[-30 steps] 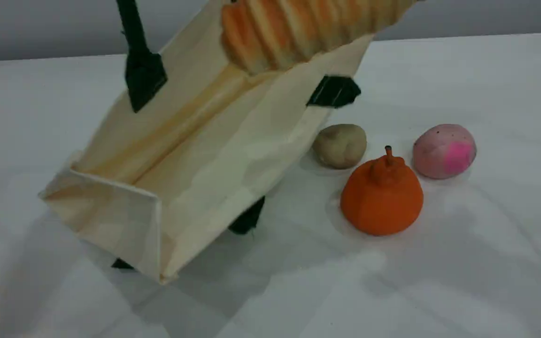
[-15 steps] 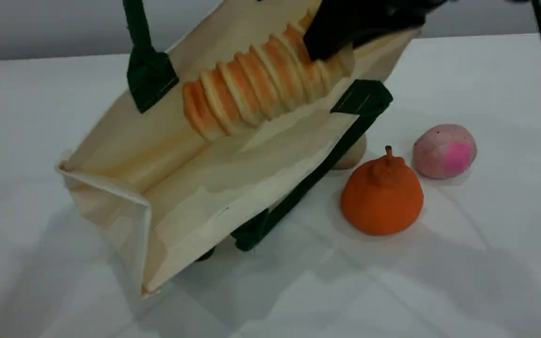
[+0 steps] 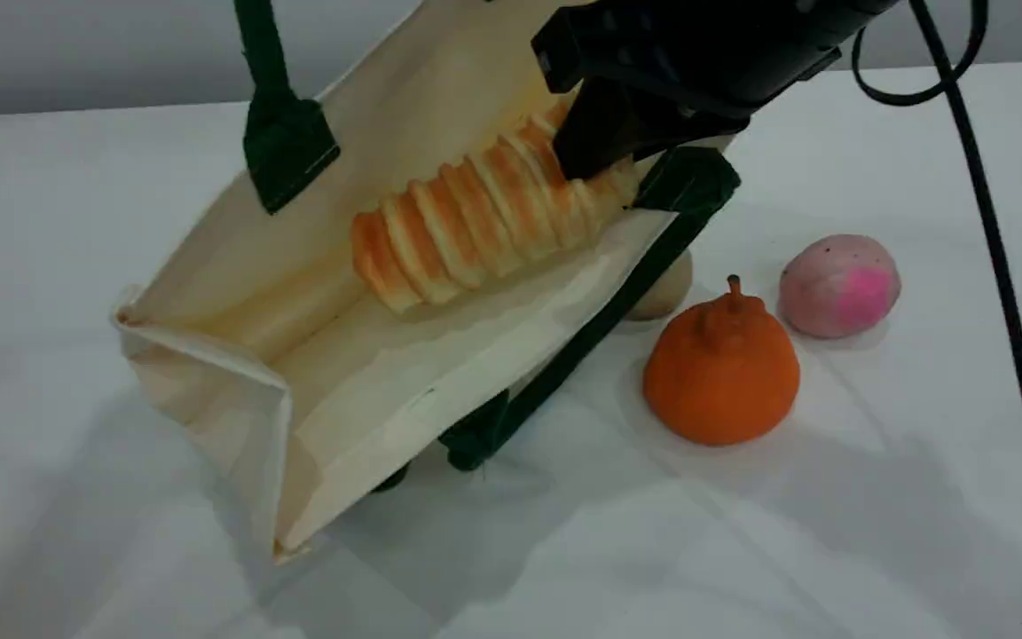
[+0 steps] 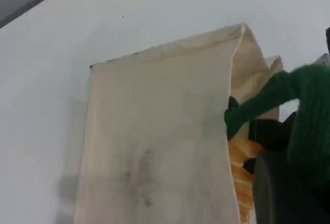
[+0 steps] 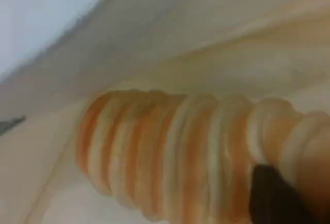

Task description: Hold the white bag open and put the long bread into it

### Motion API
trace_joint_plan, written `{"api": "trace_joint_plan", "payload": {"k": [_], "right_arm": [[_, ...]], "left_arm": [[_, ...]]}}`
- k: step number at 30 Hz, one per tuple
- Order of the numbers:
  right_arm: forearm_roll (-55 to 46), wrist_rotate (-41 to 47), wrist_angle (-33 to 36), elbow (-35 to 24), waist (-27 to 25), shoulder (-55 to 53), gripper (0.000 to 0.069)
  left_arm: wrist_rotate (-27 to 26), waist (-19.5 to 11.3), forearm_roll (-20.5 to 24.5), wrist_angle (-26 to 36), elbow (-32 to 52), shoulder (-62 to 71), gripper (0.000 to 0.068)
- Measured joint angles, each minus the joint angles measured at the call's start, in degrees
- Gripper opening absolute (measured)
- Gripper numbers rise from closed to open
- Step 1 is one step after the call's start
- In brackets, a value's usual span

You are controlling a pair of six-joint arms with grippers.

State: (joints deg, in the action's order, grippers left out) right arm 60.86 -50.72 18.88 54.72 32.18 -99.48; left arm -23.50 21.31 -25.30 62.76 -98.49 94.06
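Observation:
The white bag [image 3: 440, 355] lies tilted on the table with its mouth facing the camera. One green handle [image 3: 263, 80] runs taut up past the top edge. In the left wrist view my left gripper [image 4: 289, 182] is shut on that green handle [image 4: 309, 110], beside the bag's outer wall [image 4: 154, 146]. The long bread [image 3: 475, 222], golden-orange and ridged, rests inside the bag against its lower wall. My right gripper [image 3: 595, 164] is shut on the bread's far end at the bag's mouth. In the right wrist view the bread [image 5: 180, 157] fills the frame with bag cloth [image 5: 206, 43] behind it.
An orange pear-shaped fruit [image 3: 722, 368] and a pink round item [image 3: 839, 286] sit right of the bag. A beige lump [image 3: 669, 291] is half hidden behind the bag's second green handle [image 3: 564, 355]. A black cable [image 3: 999, 266] hangs down the right side.
The right gripper has come down into view with the bread, carrying it from above the bag's rim into the bag. The bag's mouth has shifted and its lower handle has swung out.

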Motion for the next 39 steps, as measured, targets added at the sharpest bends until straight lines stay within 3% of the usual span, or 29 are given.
{"api": "trace_joint_plan", "payload": {"k": [5,8,15,18,29,39], "right_arm": [[7.87,-8.58,0.07,0.0,0.0,0.0,0.0066],[12.98,-14.26,1.89,0.0,0.0,0.0,0.0106],[26.98,-29.0,6.82,0.0,0.0,0.0,0.0409],[30.69,-32.37,7.58,0.0,0.0,0.05,0.0489],[21.2,-28.16,6.68,-0.06,-0.2,4.42,0.051],[2.41,-11.13,5.17,-0.06,-4.58,14.58,0.051]], "left_arm": [[0.0,0.0,0.0,0.22,0.0,0.0,0.0077],[0.0,0.0,0.0,0.25,0.0,0.0,0.0077],[-0.03,0.0,0.0,0.8,0.0,0.0,0.0077],[-0.1,0.0,0.0,0.8,0.0,0.0,0.0077],[-0.05,0.0,1.56,0.88,0.0,0.0,0.0077],[1.74,0.0,4.96,0.7,0.05,0.12,0.0077]]}}
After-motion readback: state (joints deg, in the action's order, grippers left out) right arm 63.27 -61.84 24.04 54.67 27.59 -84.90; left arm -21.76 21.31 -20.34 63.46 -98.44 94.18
